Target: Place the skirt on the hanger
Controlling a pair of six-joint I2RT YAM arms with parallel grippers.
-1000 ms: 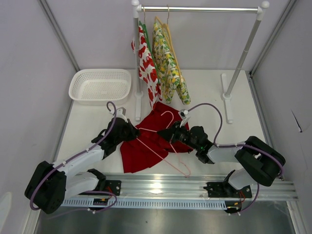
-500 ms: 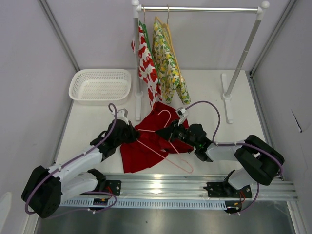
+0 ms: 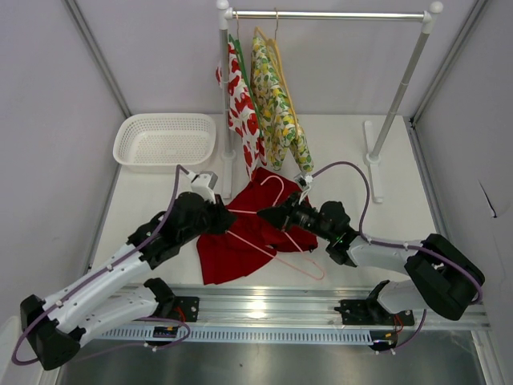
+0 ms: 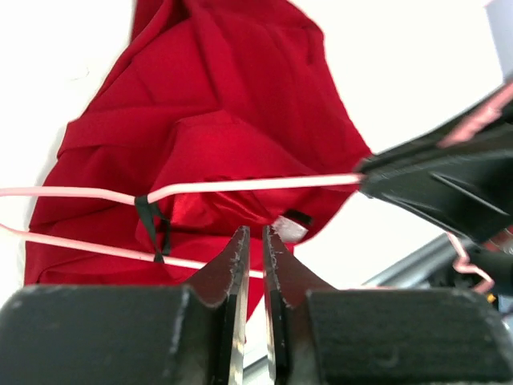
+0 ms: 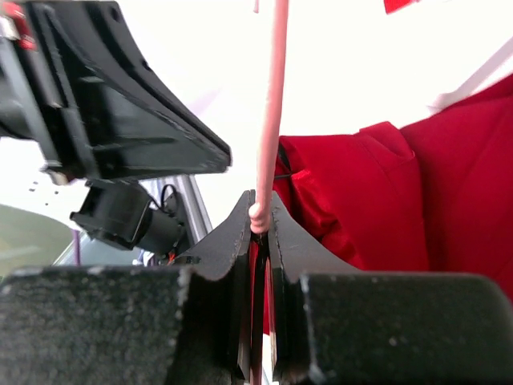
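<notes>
Hovering mid-left in the top view, left gripper [image 4: 255, 233] is sitting with jaws barely cracked, gripping nothing, by the skirt [image 4: 224, 96] that's lying crumpled center-frame. Right gripper [image 5: 258, 210] is pinching the hanger [image 4: 240, 186] wire tight, center-right.

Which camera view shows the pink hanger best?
The top external view: only there the hanger shows most of its triangle and the hook, lying over the skirt. The left wrist view shows just two wires across red cloth; the right wrist view shows one wire pinched in the right gripper.
</notes>
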